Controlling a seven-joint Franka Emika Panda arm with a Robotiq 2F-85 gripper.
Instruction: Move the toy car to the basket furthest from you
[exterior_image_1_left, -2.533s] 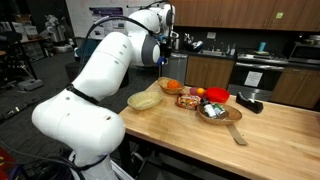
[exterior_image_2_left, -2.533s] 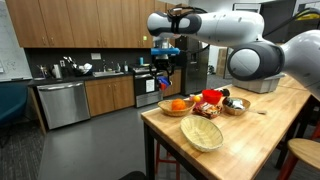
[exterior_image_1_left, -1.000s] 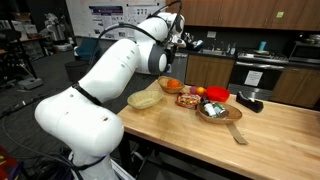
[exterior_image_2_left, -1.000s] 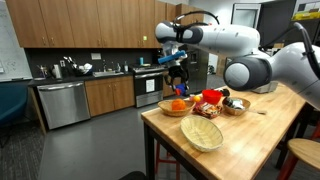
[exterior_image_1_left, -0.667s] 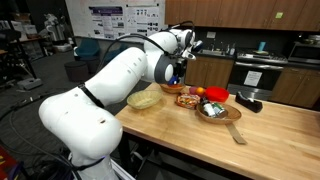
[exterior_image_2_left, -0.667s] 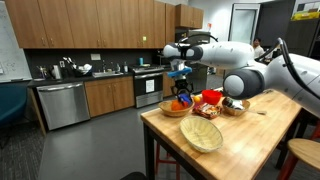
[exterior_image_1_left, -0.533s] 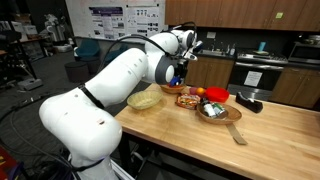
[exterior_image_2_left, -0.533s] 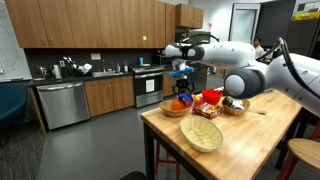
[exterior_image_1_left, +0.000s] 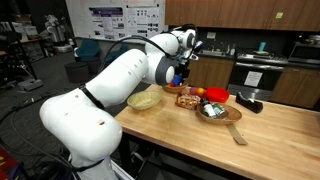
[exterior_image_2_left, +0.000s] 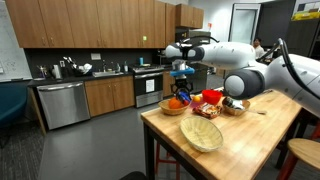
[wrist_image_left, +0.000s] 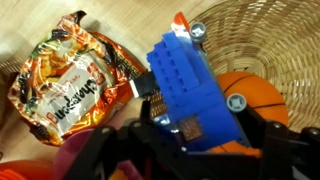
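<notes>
In the wrist view the blue toy car (wrist_image_left: 185, 85) sits tilted between my gripper's (wrist_image_left: 190, 128) dark fingers, which are opening. It hangs just above a woven basket (wrist_image_left: 255, 35) that holds a round orange ball (wrist_image_left: 252, 95). In both exterior views my gripper (exterior_image_1_left: 181, 72) (exterior_image_2_left: 181, 86) is low over that basket (exterior_image_1_left: 170, 88) (exterior_image_2_left: 176, 108) near the end of the wooden table. A second woven basket, empty (exterior_image_1_left: 145, 100) (exterior_image_2_left: 202, 134), lies beside it on the table.
A shiny orange snack packet (wrist_image_left: 75, 80) lies next to the basket with the ball. A red object (exterior_image_1_left: 216, 96) (exterior_image_2_left: 210, 97), a brown bowl (exterior_image_1_left: 212, 111) (exterior_image_2_left: 236, 104) and a wooden spoon (exterior_image_1_left: 237, 133) lie further along the table. Kitchen counters stand behind.
Over the last second my arm swung over and came down towards the basket with the orange ball, carrying the toy car. In the last half second my gripper was opening.
</notes>
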